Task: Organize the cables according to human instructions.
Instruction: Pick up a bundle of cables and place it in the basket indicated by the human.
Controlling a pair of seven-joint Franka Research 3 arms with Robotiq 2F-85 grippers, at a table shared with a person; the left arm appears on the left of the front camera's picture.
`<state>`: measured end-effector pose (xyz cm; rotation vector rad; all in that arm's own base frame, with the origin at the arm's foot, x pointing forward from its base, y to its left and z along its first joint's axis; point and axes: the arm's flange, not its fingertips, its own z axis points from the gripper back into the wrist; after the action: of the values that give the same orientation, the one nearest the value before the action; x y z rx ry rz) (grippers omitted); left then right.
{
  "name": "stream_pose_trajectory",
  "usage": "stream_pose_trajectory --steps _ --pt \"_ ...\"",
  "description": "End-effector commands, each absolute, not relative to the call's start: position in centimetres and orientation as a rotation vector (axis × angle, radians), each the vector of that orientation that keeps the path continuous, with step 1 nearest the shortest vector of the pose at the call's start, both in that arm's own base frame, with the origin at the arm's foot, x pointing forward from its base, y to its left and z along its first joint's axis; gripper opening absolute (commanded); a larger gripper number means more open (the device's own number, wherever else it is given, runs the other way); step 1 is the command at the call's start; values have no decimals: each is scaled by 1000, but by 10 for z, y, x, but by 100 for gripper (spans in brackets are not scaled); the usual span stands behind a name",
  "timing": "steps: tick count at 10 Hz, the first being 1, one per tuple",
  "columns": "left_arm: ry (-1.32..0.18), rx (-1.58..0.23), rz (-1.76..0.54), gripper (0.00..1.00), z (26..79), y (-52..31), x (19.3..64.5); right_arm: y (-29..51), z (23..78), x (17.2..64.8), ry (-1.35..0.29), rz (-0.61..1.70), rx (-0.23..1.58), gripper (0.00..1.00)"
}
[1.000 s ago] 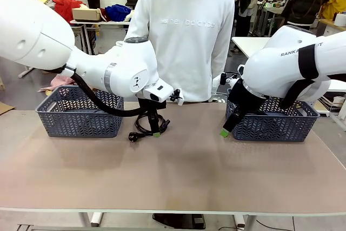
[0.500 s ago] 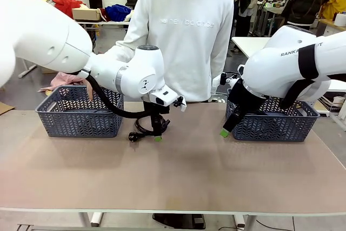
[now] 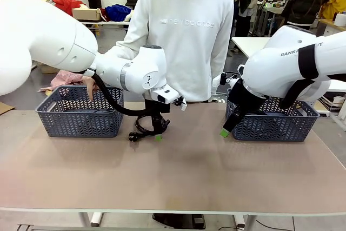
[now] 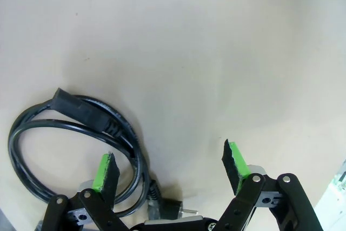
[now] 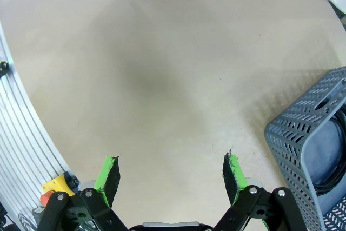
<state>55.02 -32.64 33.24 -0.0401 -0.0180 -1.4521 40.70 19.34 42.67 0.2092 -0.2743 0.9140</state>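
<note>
One black cable lies coiled on the table just in front of the person, its round plug pointing left. My left gripper hangs open right over the coil's right side. In the left wrist view the cable loops at the lower left. The left gripper stands open above the table, and one green pad overlaps the coil's edge. My right gripper is open and holds nothing in front of the right basket. It hovers over bare table in the right wrist view. Another black cable lies inside that basket.
A grey basket stands at the table's far left and another grey basket at the far right. The person stands behind the table with a hand at the left basket. The near half of the table is bare.
My left arm's upper links have swung to the right and its gripper has dropped slightly over the coil. The right arm has not moved.
</note>
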Motion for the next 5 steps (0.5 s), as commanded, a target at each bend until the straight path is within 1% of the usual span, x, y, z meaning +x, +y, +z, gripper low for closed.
stream_pose_trajectory --steps 1,5 --pt "-12 -3 -1470 100 332 -323 561 194 427 406 -277 914 208 100" --pt "-29 15 -1457 100 323 -319 567 194 427 406 -277 914 208 100"
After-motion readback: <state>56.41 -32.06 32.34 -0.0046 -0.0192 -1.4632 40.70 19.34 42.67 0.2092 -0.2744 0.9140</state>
